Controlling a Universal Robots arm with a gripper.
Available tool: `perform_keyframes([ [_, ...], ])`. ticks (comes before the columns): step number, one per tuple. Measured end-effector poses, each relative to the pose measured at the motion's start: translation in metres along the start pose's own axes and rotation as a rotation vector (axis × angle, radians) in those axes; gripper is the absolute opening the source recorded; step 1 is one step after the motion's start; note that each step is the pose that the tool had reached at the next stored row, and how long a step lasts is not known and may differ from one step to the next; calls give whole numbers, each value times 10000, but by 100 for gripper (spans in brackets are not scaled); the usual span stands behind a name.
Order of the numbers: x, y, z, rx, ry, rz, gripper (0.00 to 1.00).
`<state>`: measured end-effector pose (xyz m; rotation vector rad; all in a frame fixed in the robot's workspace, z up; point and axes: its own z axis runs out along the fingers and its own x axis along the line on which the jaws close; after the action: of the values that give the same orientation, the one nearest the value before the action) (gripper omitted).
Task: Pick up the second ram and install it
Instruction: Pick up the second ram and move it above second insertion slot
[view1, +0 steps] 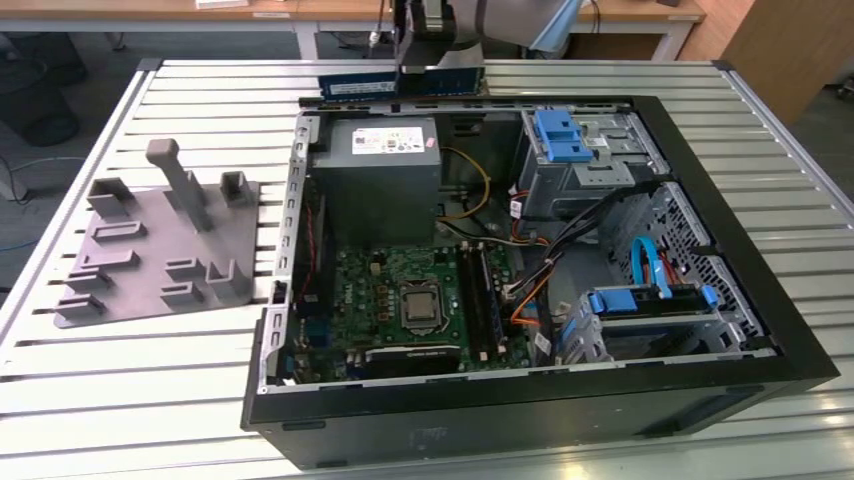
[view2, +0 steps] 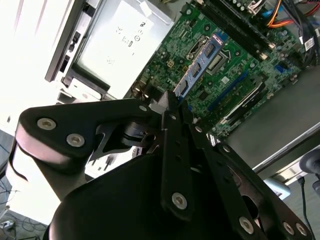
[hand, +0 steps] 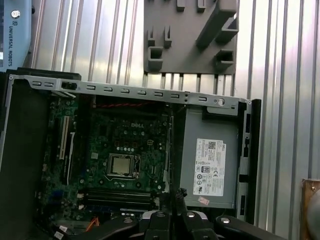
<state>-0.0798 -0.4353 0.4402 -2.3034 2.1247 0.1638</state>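
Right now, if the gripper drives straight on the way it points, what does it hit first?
Gripper is shut on the second ram, which leads; it'd probably meet the motherboard beside the power supply. Depth unclear.

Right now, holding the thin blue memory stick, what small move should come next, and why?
Probably carry the hand toward the long black slots on the green motherboard: it is shut on the thin blue memory stick above the open case's inside near the power supply, not yet over them.
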Motion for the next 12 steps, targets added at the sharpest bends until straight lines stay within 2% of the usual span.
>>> perform_keyframes([
  [12, 22, -277, -20, -8, -1, 1, 14],
])
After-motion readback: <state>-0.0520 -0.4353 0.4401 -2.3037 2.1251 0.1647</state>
